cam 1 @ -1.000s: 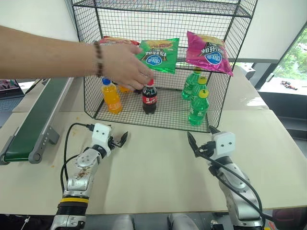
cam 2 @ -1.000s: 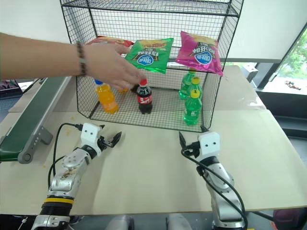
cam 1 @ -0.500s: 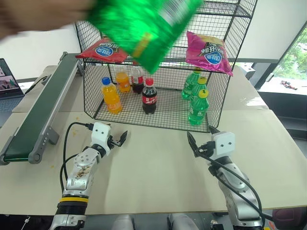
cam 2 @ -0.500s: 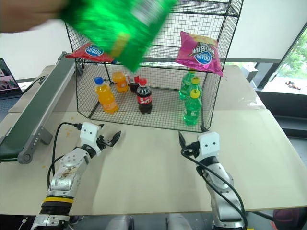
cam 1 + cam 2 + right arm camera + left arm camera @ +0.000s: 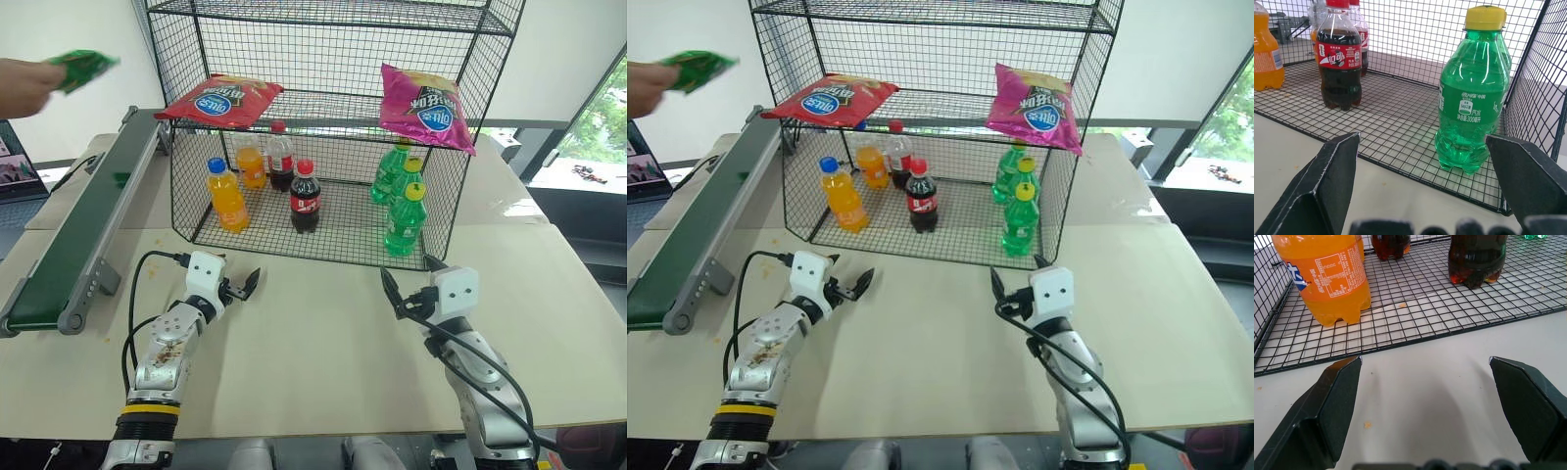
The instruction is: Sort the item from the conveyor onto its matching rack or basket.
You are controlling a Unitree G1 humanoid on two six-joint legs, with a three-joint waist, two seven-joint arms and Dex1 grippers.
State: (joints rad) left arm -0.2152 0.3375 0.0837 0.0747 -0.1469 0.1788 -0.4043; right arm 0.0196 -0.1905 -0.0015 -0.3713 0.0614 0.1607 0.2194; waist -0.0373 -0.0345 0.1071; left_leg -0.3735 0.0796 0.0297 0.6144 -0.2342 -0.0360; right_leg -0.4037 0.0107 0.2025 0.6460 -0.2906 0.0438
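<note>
Green shiny crisp bag (image 5: 80,66) crumpled in a person's hand (image 5: 24,83); both grippers' jaws wide, empty.

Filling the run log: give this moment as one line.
green bag: in person's hand, above conveyor | left gripper: open | right gripper: open | rack: green bag taken off by person

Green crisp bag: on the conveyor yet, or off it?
Off it. The green crisp bag is in a person's hand, held in the air above the conveyor's far end.
</note>
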